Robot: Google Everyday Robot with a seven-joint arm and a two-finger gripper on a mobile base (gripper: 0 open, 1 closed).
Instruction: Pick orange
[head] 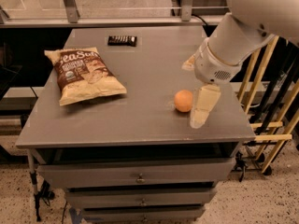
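Tool [195, 94]: released, jaws spread wide; hanging over the right part of the desk [140, 125] on the pale arm [233, 41] that comes in from the upper right.
Tool fingers: one pale finger [202, 107] pointing down just right of the orange, the other [189, 63] angled off toward the far side.
Chip bag [86, 76]: lying flat on the left half of the desk, well apart from the tool; no part in the task.
Dark bar [122, 40]: flat at the far edge, a little left of centre, well apart from everything else.
Orange [183, 101]: resting on the desk surface, right of centre and toward the near edge, not grasped; lower finger overlapping its right edge in this view, contact impossible to tell.
Wooden rails [266, 125]: leaning beside the right end of the desk, outside the work area.
Done, as far as visible: approach close to complete, with the tool alongside the fruit and ready to take it.
Left to do: bracket the fruit between both fingers, settle lower, clench, then lift clear of the desk.
Progress, as a judgement: early-to-middle; no grip and no lift yet.
Main risk, as a judgement: round fruit nudged into a roll toward the near edge by a one-sided touch.
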